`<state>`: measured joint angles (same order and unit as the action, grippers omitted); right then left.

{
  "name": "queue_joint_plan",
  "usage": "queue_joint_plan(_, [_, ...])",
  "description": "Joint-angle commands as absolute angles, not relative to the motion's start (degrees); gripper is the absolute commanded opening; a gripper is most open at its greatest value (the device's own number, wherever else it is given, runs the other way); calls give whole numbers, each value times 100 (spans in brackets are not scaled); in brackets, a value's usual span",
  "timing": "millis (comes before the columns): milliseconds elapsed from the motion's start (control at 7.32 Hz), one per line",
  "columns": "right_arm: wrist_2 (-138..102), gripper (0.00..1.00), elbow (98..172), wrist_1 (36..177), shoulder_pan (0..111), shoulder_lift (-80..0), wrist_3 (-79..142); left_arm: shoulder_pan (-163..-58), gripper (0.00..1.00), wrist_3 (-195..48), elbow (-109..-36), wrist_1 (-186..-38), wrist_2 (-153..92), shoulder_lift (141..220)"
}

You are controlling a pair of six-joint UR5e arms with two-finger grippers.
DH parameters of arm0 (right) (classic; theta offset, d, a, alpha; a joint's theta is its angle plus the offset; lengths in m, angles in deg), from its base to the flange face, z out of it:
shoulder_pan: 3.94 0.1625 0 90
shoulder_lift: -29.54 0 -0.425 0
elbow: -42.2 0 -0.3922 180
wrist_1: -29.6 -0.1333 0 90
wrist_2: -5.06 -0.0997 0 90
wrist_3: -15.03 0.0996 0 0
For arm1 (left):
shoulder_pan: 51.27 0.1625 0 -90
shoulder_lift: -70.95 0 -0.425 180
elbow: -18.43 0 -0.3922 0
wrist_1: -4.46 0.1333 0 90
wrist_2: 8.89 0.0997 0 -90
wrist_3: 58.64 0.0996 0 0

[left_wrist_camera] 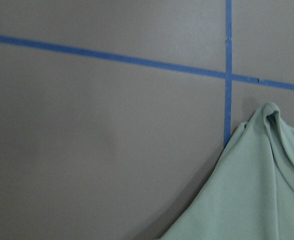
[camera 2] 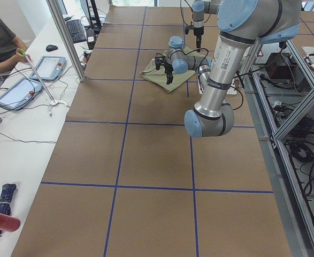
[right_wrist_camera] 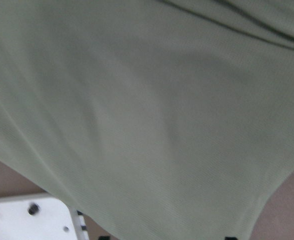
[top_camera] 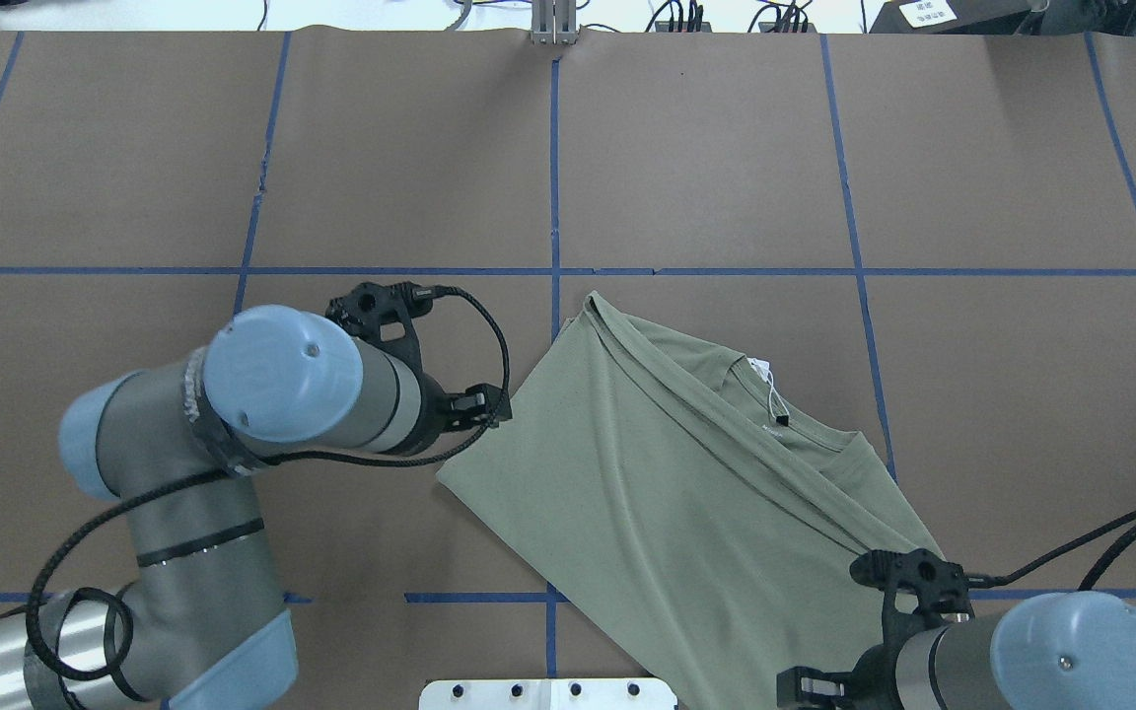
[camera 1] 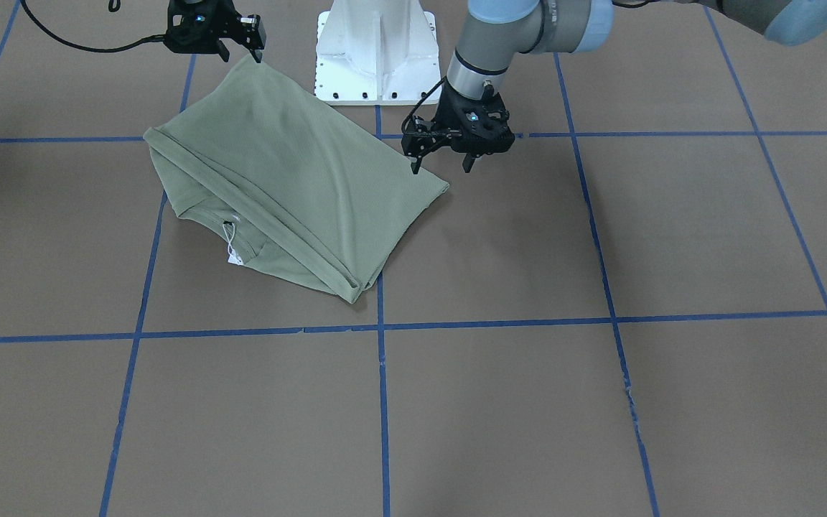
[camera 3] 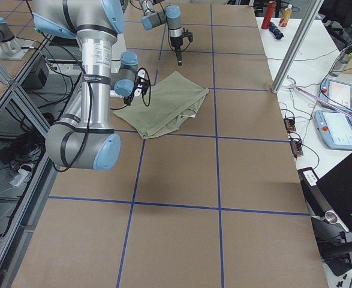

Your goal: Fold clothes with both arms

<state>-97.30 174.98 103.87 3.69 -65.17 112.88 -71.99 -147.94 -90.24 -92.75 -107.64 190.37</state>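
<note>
**Position.** In the overhead view the shirt lies flat on the table, at 4 o'clock from the table centre. One corner reaches toward the base.

**Progress.**
- The shirt is gathered into a rough, skewed rectangle.
- No sleeve hangs loose. A long doubled edge runs across the shirt.
- The collar shows at its 1 o'clock edge.
- Judged from this, the sleeve folds and one body fold are done. A final halving fold and squaring of the edges appear to be left.

**Grippers.**
- The left gripper is at the shirt's 9 o'clock corner in the overhead view. Its jaws are apart and hold nothing. They are just beside the corner.
- The right gripper is at the 5 o'clock corner. Its jaws also stand apart, with the corner at one fingertip. Contact cannot be determined.

**Markings.**
- A white tag hangs on a string at the collar. Its print is too small to read.
- No chest logo is visible.
- The left arm carries a lettered strip in the left side view. It is illegible.
</note>
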Motion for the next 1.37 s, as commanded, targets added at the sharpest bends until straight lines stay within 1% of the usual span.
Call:
queue_joint_plan(0, [-9750, 100, 17465, 10386, 923, -6170, 11267, -6876, 98, -15206, -8600, -9301, -10487, 19083])
queue_joint_plan(273, [-9785, 100, 17456, 10378, 1021, -6117, 11267, -6885, 93, -15215, -8344, -9440, -10206, 19092])
queue_joint_plan(410, [-9786, 100, 17430, 10377, 1038, -5995, 11267, -6885, 87, -15215, -8317, -9476, -10205, 19101])
queue_joint_plan(683, [-9794, 100, 17421, 10378, 1091, -5994, 11267, -6894, 81, -15215, -8282, -9485, -10057, 19101])
queue_joint_plan(957, [-9794, 100, 17412, 10377, 1135, -5985, 11267, -6894, 5, -15180, -8282, -9486, -10056, 19109])
queue_joint_plan(1093, [-9803, 100, 17412, 10377, 1161, -5976, 11267, -6885, 0, -15163, -8282, -9494, -10065, 19109])
queue_joint_plan(1230, [-9803, 100, 17421, 10377, 1196, -5976, 11267, -6885, 0, -15154, -8290, -9512, -10073, 19109])
